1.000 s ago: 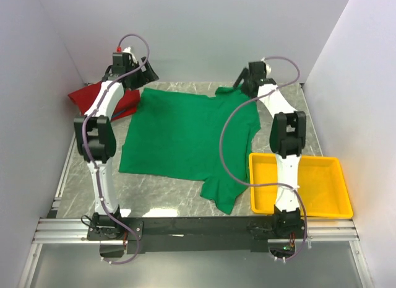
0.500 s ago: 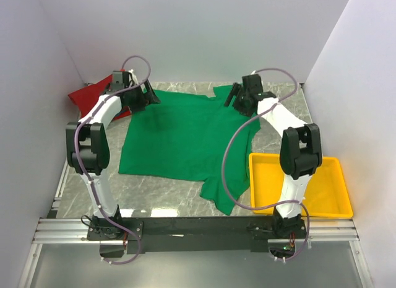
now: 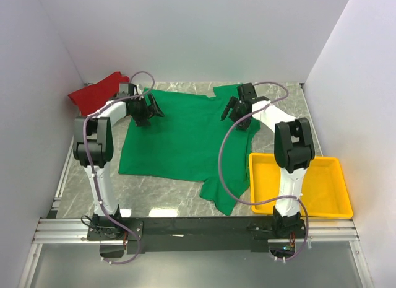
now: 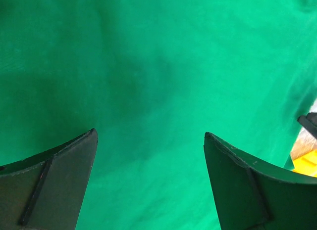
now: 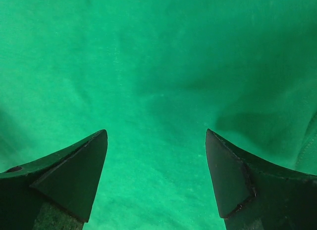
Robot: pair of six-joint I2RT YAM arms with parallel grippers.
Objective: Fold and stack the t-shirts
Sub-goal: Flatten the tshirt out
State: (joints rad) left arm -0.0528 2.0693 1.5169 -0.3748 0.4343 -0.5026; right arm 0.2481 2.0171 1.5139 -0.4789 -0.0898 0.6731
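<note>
The left claw (image 4: 151,136) is held with its two dark fingers spread apart and nothing between them. It is poised over plain green cloth, and whether the tips touch the cloth cannot be told. The right claw (image 5: 156,133) is likewise spread apart and empty over the same cloth.

Both claws are placed on the bright green soft cotton short-sleeved t-shirt (image 3: 179,139), the left over its far left part and the right over its far right part. The shirt is spread flat across the middle of the grey marble-patterned bench (image 3: 161,200), with one sleeve reaching toward the near edge.

A red soft cotton t-shirt (image 3: 96,95) is bunched in the far left corner. A yellow rectangular plastic tray (image 3: 252,183) is set by the near right corner, just beside the green shirt.
</note>
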